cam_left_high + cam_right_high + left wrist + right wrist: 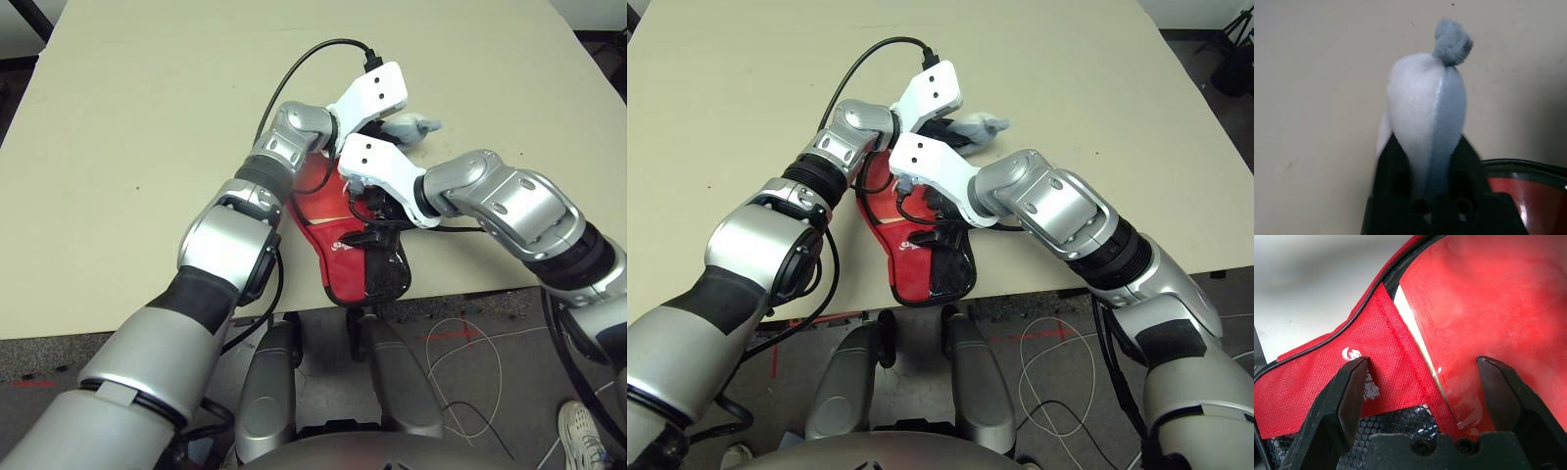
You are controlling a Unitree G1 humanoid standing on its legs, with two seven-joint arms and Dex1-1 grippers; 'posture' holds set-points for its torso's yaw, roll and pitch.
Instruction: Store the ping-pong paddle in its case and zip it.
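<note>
The red case (pixel 338 257) lies near the table's front edge, its black mesh pocket (pixel 389 274) facing me. Part of its top flap is turned back. Inside, under clear lining, the ping-pong paddle shows its red face (pixel 1488 298); its handle is hidden. My right gripper (pixel 1420 362) hovers open just above the case, one finger (pixel 1349 387) over the red flap with the white logo, the other (pixel 1503 387) over the paddle's face. My left gripper (pixel 409 125) reaches past the case's far end, its tip pinching a soft white and grey-blue object (pixel 1427 112) above bare table.
The beige table (pixel 147 147) stretches wide to the left and far side. A black cable (pixel 313 54) loops from my left wrist over the table. The front edge runs just below the case. On the floor lie white wires (pixel 470 382) and a person's shoe (pixel 588 431).
</note>
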